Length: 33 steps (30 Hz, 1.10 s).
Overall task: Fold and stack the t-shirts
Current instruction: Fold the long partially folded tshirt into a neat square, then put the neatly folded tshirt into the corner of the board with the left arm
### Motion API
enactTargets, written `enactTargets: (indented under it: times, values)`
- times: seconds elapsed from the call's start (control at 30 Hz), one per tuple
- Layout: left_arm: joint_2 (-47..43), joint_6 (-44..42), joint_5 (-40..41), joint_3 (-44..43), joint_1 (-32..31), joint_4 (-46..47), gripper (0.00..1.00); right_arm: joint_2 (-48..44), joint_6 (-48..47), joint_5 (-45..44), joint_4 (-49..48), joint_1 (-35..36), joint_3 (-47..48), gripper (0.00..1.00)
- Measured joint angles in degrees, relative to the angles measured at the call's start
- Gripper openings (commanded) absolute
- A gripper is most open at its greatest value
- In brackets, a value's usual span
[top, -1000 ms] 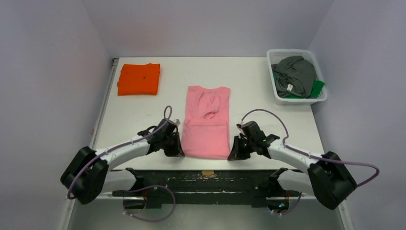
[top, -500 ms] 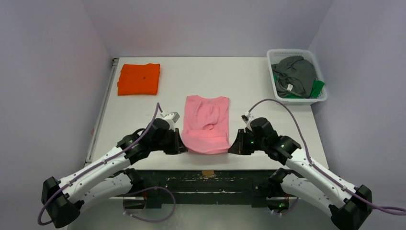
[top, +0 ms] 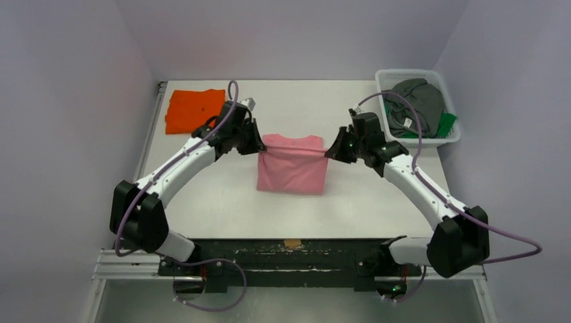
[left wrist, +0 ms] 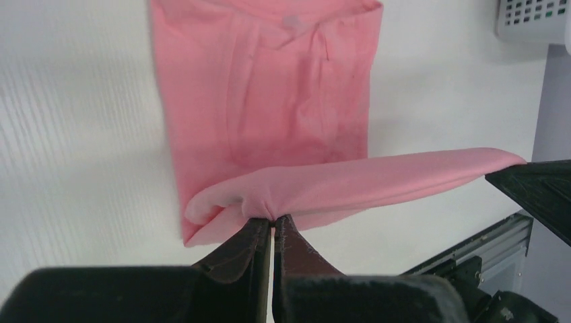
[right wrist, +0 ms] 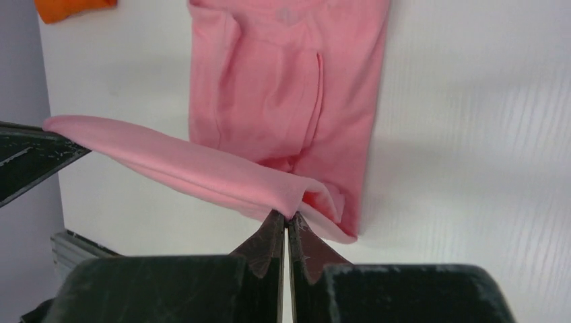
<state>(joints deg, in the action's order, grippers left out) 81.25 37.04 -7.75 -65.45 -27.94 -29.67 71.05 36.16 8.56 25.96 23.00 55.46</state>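
Pink cloth fills the middle of the overhead view: a light pink soft cloth t-shirt (top: 291, 171) rests on the white table (top: 377, 195). One of its edges is held up off the surface and stretched taut from side to side, across the upper part of the garment. The cloth below that edge drapes back down to the table.

My left pincer (top: 258, 145), at the left end of the raised edge, is clamped on that corner of the pink t-shirt. My right pincer (top: 330, 151), at the right end, is clamped on the opposite corner. In each wrist view the black fingers press together, with a fold of pink cloth pinched between their tips. From there a rounded band of cloth runs across the frame to the other pincer, above the flat layer on the table.

In the upper left of the overhead frame a bright orange folded t-shirt (top: 194, 110) lies flat on the table, apart from the pink one.

In the upper right a white plastic mesh basket (top: 387, 128) sits at the table's edge. It holds a crumpled dark grey t-shirt (top: 417, 101), with a bit of green cloth (top: 446, 124) showing at its lower right corner.
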Motion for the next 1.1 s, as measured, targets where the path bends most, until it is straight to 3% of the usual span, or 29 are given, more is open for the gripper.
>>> enactTargets:
  times: [0.2,0.57,0.63,0.7,0.77,0.9,1.0,1.1]
  values:
    - [12.3,-1.7,-2.3,-10.1,4.9,0.0,0.0,12.2,-2.5,1.6,-3.3,-4.4,9.1,0.0]
    - [28.7,-3.8,-4.0,-24.3,8.0,-3.4,0.0,33.4,-4.8,4.7,-6.0,-8.4,21.7,0.0]
    - [31.2,-3.8,-4.2,-26.3,8.4,-4.4,0.1,36.7,-4.8,4.7,-6.4,-8.8,23.6,0.0]
    - [33.4,-4.1,-4.2,-27.9,8.5,-5.1,0.21,39.3,-4.8,4.7,-6.6,-8.9,25.0,0.13]
    - [35.6,-4.8,-3.8,-29.7,8.5,-6.1,0.36,41.8,-4.9,4.7,-6.7,-9.1,26.5,0.38]
    - [39.1,-5.5,-3.4,-33.2,9.1,-8.1,0.83,47.7,-5.3,5.1,-6.5,-9.8,31.6,0.78]
    - [39.3,-5.4,-3.4,-33.6,9.7,-9.0,0.99,49.4,-5.8,5.6,-6.2,-10.2,33.7,0.85]
    - [37.6,-5.2,-4.6,-30.2,10.1,-6.9,1.0,45.7,-5.7,5.3,-7.1,-10.4,30.0,0.87]
